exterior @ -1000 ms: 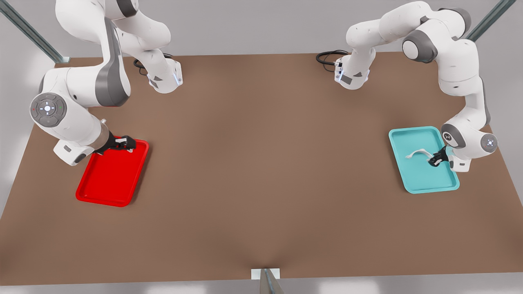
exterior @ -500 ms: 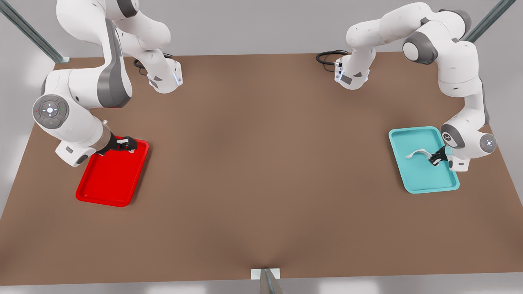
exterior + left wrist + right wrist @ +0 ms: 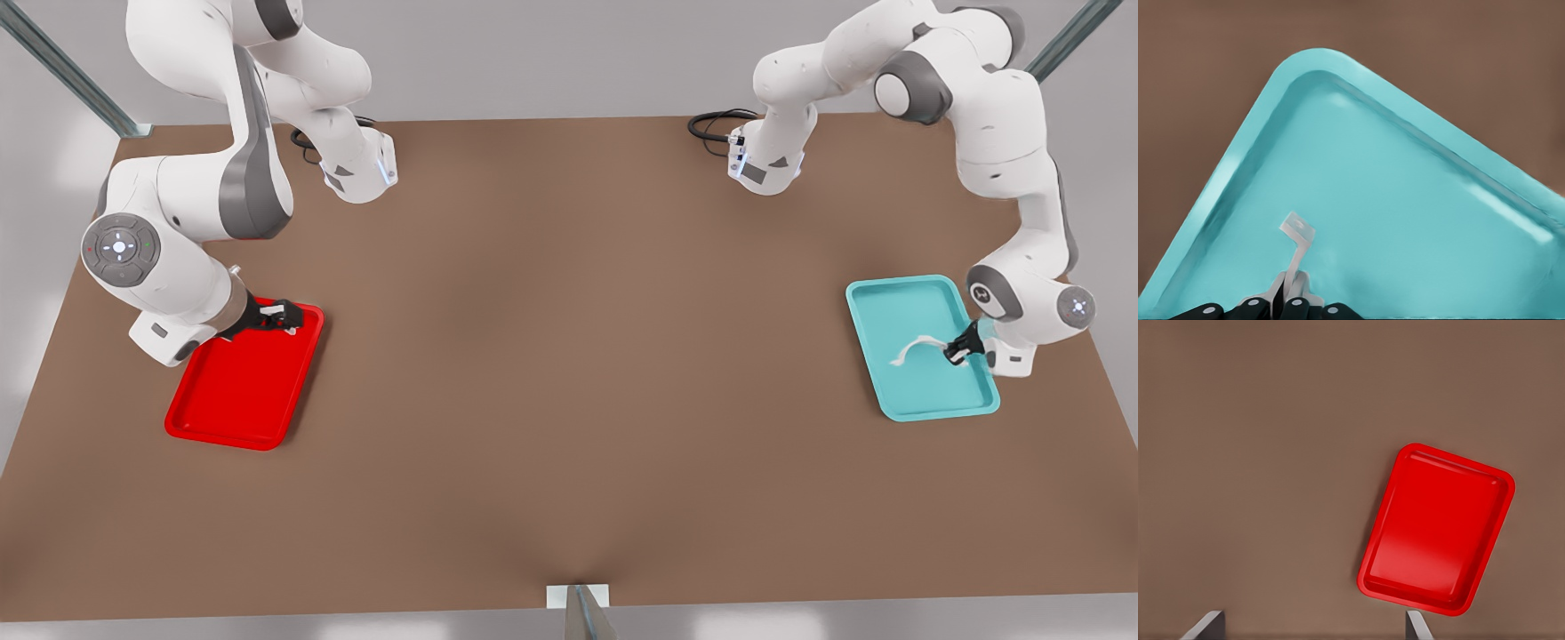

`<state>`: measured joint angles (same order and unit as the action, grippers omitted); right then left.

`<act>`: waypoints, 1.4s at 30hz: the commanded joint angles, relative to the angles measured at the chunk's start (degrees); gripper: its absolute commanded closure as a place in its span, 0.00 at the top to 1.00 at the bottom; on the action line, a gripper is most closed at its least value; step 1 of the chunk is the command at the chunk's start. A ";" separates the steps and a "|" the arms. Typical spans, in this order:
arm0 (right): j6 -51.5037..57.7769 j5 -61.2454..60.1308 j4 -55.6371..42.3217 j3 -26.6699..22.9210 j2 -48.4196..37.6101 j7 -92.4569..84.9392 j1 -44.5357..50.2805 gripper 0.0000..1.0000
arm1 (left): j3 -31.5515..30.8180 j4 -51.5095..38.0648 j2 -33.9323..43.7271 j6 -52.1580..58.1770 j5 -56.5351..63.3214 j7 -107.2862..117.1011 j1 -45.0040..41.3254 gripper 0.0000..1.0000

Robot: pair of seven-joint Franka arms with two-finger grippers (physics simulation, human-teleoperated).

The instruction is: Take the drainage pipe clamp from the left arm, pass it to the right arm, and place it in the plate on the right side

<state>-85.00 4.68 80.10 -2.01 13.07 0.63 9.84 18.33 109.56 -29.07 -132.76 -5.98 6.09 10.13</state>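
**Right arm (front view's left).** The right pincer [image 3: 277, 316] hangs over the far corner of the plate [image 3: 240, 382]. It has crept slightly toward the table's middle over the last second, and the arm's elbow has drifted slightly. In the right wrist view its fingers [image 3: 1208, 624] stand wide apart and hold nothing. The plate lies well below and ahead of them, and it is bare. This arm is waiting.

**Left arm (front view's right).** The left pincer [image 3: 960, 347] is closed on one end of the drainage pipe clamp [image 3: 911, 348], over the teal tray [image 3: 907, 302]. Since a second ago the pincer has pulled back toward the tray's outer rim and the clamp has gone with it. The clamp's free end now tilts away from the pincer instead of lying level. In the left wrist view the strip [image 3: 1297, 235] juts straight out from between the closed fingertips.

**Finding.** The grasp appears secured and the lift begun. The handover across the tabletop [image 3: 569, 356] and the placement in the plate are both still to be done.
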 commanded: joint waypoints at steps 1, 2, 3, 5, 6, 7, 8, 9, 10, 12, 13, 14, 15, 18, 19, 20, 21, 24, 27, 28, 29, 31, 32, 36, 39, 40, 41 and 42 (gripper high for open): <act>0.01 -0.02 -0.03 -0.01 -0.06 -0.02 0.01 1.00 | -0.58 -2.06 3.67 10.14 -0.17 -0.55 -1.25 0.21; 0.01 -0.02 -0.03 -0.01 -0.06 -0.02 0.01 1.00 | -0.58 -5.76 4.02 16.73 -0.70 -0.38 -1.87 0.21; 0.01 -0.02 -0.03 -0.01 -0.06 -0.02 0.01 1.00 | -0.75 -6.02 4.37 17.36 -0.53 -0.47 -2.04 0.21; 0.01 -0.02 -0.03 -0.01 -0.06 -0.02 0.01 1.00 | -2.59 -6.55 6.48 17.62 -0.44 -0.29 -7.13 0.21; 0.09 -0.11 -0.03 -0.01 -0.15 -0.02 0.01 1.00 | -3.82 -6.55 6.83 17.01 -0.53 -0.20 -9.51 0.21; 0.09 -0.11 -0.03 -0.01 -0.15 -0.02 0.01 1.00 | -4.27 -6.81 6.92 16.83 -0.61 0.58 -13.19 0.21; 0.09 -0.11 -0.03 -0.01 -0.15 -0.02 0.01 1.00 | -4.27 -6.81 8.15 16.92 -0.61 1.56 -16.72 0.21; 0.09 -0.02 -0.03 -0.01 -0.15 -0.02 0.01 1.00 | -4.97 -6.90 8.94 16.74 -0.61 1.64 -20.32 0.21; 0.09 -0.11 -0.03 -0.01 -0.06 -0.02 0.01 1.00 | -5.23 -7.34 8.77 16.74 -0.70 2.34 -22.78 0.21; 0.01 -0.02 -0.03 -0.01 -0.06 -0.02 0.01 1.00 | -10.15 -9.19 6.74 17.27 -0.26 7.00 -26.30 0.21; 0.01 -0.19 -0.20 -0.01 0.46 -0.02 0.09 1.00 | -11.65 -9.27 5.78 17.53 0.00 11.04 -29.28 0.21; 0.01 -0.19 -0.20 0.25 0.82 -0.02 0.27 1.00 | -11.74 -9.71 5.60 17.53 0.18 12.19 -32.36 0.21; 0.01 -0.19 -0.29 0.25 1.26 -0.02 1.06 1.00 | -11.74 -12.87 3.06 17.44 0.18 12.63 -35.62 0.21; -1.05 -0.55 -0.73 0.34 3.45 0.07 5.28 1.00 | -11.83 -26.41 -6.87 17.97 2.99 29.24 -43.53 0.21; -2.45 -0.46 -0.82 0.34 4.42 0.24 7.65 1.00 | -11.83 -31.24 -9.77 20.34 2.81 32.40 -44.58 0.21; -3.42 -0.37 -0.90 0.34 5.12 0.68 9.49 1.00 | -11.91 -35.45 -12.14 22.53 2.90 36.52 -45.72 0.21; -4.21 -0.19 -1.25 0.34 6.18 0.86 11.87 1.00 | -11.91 -39.50 -14.43 25.09 2.55 38.81 -46.25 0.21; -10.63 -0.81 -2.14 0.43 13.21 1.39 21.19 1.00 | -15.42 -47.41 -18.65 25.27 0.00 45.50 -46.34 0.21; -16.77 -2.12 -2.49 0.43 15.67 -18.19 24.18 1.00 | -16.83 -51.98 -21.47 25.18 -2.99 49.71 -47.30 0.21; -18.62 -7.21 -2.40 0.52 16.89 -19.53 24.61 1.00 | -17.54 -52.25 -21.91 25.18 -2.99 50.25 -47.48 0.21; -19.77 -7.49 -2.57 0.78 16.99 -20.23 26.98 1.00 | -17.63 -52.25 -22.26 24.92 -2.99 50.42 -48.18 0.21; -23.02 -7.49 -1.96 0.87 17.25 -20.50 29.27 1.00 | -17.62 -52.34 -22.52 24.74 -2.99 50.95 -48.71 0.21; -24.16 -7.49 -1.79 0.87 17.25 -22.07 29.63 1.00 | -17.54 -52.34 -22.52 24.74 -2.99 50.95 -48.71 0.21; -27.06 -7.40 0.50 0.87 16.46 -28.93 29.01 1.00 | -17.54 -52.34 -22.52 24.65 -3.08 51.04 -48.71 0.21; -34.88 -7.67 4.01 1.48 16.11 -29.20 29.01 1.00 | -17.54 -52.34 -22.61 24.48 -3.60 51.48 -48.71 0.21; -38.22 -7.67 5.77 1.66 16.20 -29.29 28.92 1.00 | -17.62 -52.34 -22.61 24.48 -3.69 51.48 -48.71 0.21; -39.10 -8.63 6.30 1.83 16.11 -30.69 29.01 1.00 | -17.54 -52.34 -22.61 24.48 -3.69 51.48 -48.71 0.21; -40.69 -8.89 6.65 1.92 16.11 -32.45 28.92 1.00 | -17.54 -52.34 -22.61 24.39 -3.60 51.48 -48.71 0.21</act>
<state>-116.77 -3.54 86.32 -0.20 29.27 -15.53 38.79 0.74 57.24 -51.77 -108.28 -9.33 44.55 -38.58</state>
